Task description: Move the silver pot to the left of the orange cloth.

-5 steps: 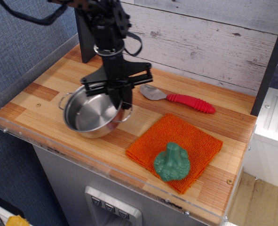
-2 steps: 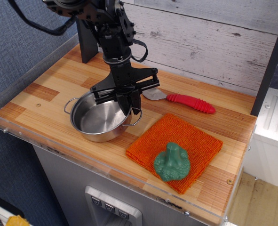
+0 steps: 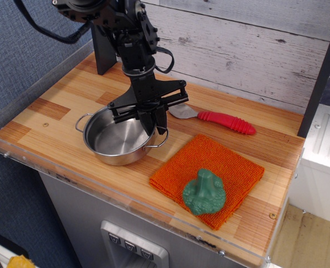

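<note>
One silver pot (image 3: 119, 139), resting on the counter (image 3: 53, 111) just left of the orange cloth (image 3: 209, 170), my fingers (image 3: 149, 124) pinched on its far-right rim. Placement looks finished; release not yet made. Next: spread wide, lift straight up clear of the rim.

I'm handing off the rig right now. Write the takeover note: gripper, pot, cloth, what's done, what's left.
Gripper: down at the far right rim of the silver pot; fingers look closed on the rim, but the grip itself is hard to confirm.
Silver pot: upright on the wooden counter, left of the orange cloth, with a small gap between them.
Orange cloth: flat near the front edge, with the green broccoli toy on it.
Red-handled spoon: behind the cloth.
Done: the pot looks placed where it belongs.
Left: open the gripper, lift clear without tipping the pot.
</note>
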You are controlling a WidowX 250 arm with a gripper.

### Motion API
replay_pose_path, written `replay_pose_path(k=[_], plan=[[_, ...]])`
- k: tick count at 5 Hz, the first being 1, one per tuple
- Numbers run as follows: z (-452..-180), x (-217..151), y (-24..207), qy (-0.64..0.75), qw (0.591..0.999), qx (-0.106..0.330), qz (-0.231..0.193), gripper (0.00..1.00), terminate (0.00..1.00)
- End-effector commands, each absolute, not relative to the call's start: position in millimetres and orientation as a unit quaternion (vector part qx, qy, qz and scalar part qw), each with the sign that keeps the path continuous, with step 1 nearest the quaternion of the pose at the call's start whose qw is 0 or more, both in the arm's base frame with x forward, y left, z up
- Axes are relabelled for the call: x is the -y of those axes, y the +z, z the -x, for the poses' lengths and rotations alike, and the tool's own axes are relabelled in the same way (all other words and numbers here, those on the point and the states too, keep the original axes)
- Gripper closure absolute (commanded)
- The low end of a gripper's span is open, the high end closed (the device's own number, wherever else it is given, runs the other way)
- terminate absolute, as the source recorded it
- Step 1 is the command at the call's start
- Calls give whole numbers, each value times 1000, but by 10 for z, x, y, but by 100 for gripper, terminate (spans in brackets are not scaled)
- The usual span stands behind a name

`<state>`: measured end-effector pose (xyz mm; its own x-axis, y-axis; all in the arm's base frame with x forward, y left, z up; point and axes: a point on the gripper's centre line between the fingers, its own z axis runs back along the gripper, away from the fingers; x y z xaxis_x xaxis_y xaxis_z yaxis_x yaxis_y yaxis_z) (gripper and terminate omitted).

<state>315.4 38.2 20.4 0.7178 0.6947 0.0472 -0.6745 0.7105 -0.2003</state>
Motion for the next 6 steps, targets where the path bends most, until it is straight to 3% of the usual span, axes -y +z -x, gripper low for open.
replay_pose_path(k=[1,4,5,6], plan=[[-3093,-458,337,344,931,74,93,0,0],[-2995,-482,841,230,966,117,26,0,0],[-2914,-685,1005,174,978,116,6,0,0],[-2960,-897,1103,114,988,104,11,0,0]])
